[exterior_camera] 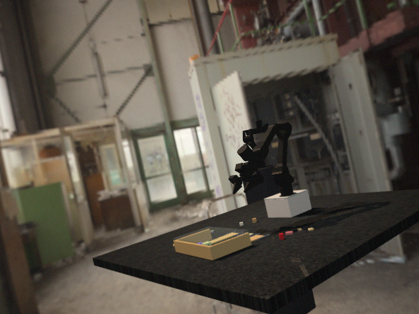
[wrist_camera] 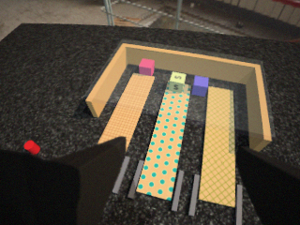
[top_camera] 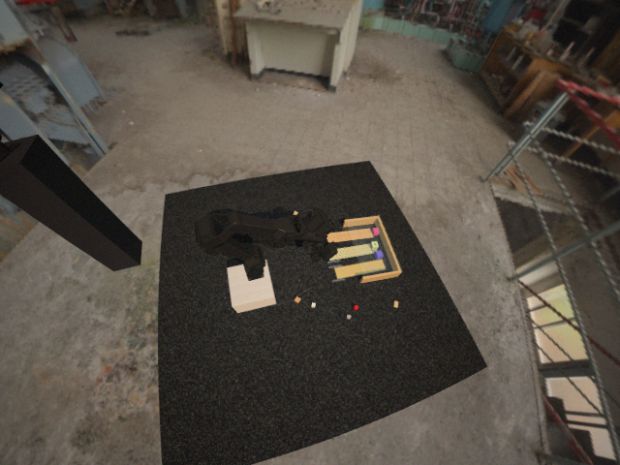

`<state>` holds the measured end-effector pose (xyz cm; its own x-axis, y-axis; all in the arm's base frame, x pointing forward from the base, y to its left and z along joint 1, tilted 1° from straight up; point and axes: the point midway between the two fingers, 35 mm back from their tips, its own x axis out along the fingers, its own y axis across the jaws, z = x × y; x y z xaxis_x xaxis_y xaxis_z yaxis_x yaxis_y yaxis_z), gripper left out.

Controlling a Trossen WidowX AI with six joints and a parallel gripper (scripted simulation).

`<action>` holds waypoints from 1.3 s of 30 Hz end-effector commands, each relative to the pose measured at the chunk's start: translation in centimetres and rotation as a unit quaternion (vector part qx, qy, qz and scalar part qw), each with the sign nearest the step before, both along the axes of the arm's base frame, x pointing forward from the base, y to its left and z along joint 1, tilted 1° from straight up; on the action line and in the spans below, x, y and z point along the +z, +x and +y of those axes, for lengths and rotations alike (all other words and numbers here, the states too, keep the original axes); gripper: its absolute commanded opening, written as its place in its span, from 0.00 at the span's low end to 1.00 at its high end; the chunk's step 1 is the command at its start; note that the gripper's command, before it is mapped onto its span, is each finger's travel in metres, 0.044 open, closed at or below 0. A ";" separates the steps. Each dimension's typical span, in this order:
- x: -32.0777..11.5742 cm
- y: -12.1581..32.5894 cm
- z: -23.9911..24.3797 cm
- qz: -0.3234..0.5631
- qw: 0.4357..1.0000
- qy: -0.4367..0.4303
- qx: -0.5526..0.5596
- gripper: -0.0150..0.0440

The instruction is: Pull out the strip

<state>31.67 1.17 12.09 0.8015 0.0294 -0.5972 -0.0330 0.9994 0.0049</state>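
Observation:
The labelled cube (top_camera: 374, 244) (wrist_camera: 178, 78) is yellow-green with an S on its faces. It rests on the far end of the teal-dotted strip (top_camera: 350, 251) (wrist_camera: 166, 145), the middle of three. A pink cube (top_camera: 376, 232) (wrist_camera: 146, 67) is at the far end of the orange grid-patterned strip (top_camera: 353, 235) (wrist_camera: 130, 105). A blue cube (top_camera: 379, 254) (wrist_camera: 201, 85) is between the dotted strip and the cross-hatched strip (top_camera: 357, 270) (wrist_camera: 219, 141). My gripper (exterior_camera: 240, 192) (wrist_camera: 181, 148) is open and empty, above the table before the strips' near ends, pointing down.
A three-sided wooden wall (exterior_camera: 230, 248) (wrist_camera: 269, 108) surrounds the cubes, with a see-through cover over them. Thin grey rails (wrist_camera: 177, 189) flank the strips' near ends. A red cylinder (exterior_camera: 281, 236) (wrist_camera: 32, 147) lies to one side. On the other are a red piece (top_camera: 356, 307) and an orange block (top_camera: 297, 299).

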 end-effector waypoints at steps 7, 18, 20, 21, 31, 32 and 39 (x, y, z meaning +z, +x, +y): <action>-3.6 4.0 0.6 0.196 0.980 0.017 -0.024 0.44; -10.1 6.4 1.4 0.427 0.902 0.018 -0.065 0.25; -10.2 6.5 1.4 0.430 0.900 0.018 -0.066 0.25; -10.2 6.5 1.4 0.430 0.900 0.018 -0.066 0.25; -11.6 6.6 1.4 0.430 0.900 0.018 -0.066 0.25; -11.7 6.6 1.4 0.430 0.900 0.018 -0.066 0.25; -12.9 6.7 1.4 0.430 0.900 0.018 -0.066 0.25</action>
<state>38.36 2.64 -0.34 0.0421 0.0027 -0.9991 0.1120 0.9937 0.0074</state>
